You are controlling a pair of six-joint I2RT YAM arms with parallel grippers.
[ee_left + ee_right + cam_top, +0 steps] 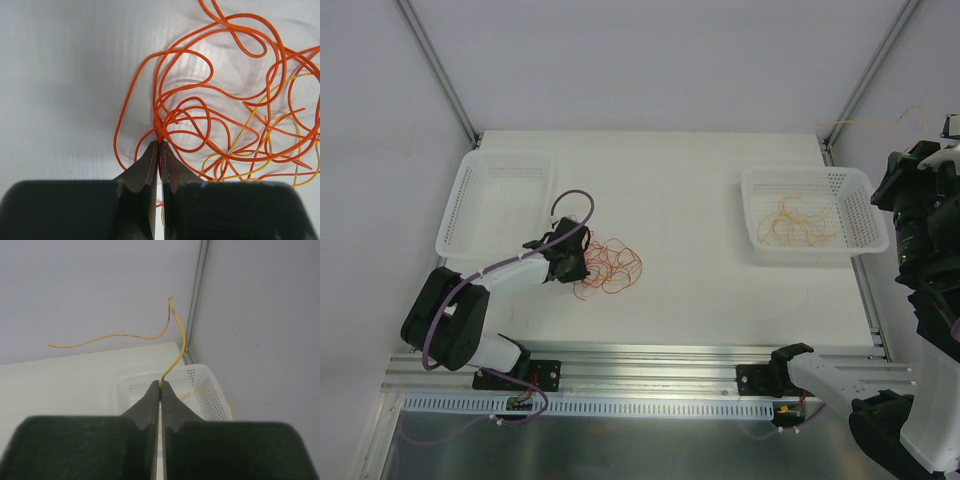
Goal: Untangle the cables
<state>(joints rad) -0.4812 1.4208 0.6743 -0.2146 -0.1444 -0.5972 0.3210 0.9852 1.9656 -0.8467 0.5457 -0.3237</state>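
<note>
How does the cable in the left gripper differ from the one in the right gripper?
The left gripper pinches a red-orange cable within the tangle on the table; the right gripper pinches a single yellow cable waving free in the air. The left gripper is down at the table; the right gripper is raised well above the white basket. Both are shut on thin strands.

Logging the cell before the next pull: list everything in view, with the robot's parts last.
tangle of cables: one, orange with some yellow, on the table left of centre
loose cable: one, yellow, in the air beyond the right basket
sorted cables: several, yellow-orange, inside the right basket
left basket: one, white, far left
right basket: one, white, far right
table: one, white
left gripper: one, black, shut on the tangle
right gripper: one, black, raised, shut on the loose cable
</note>
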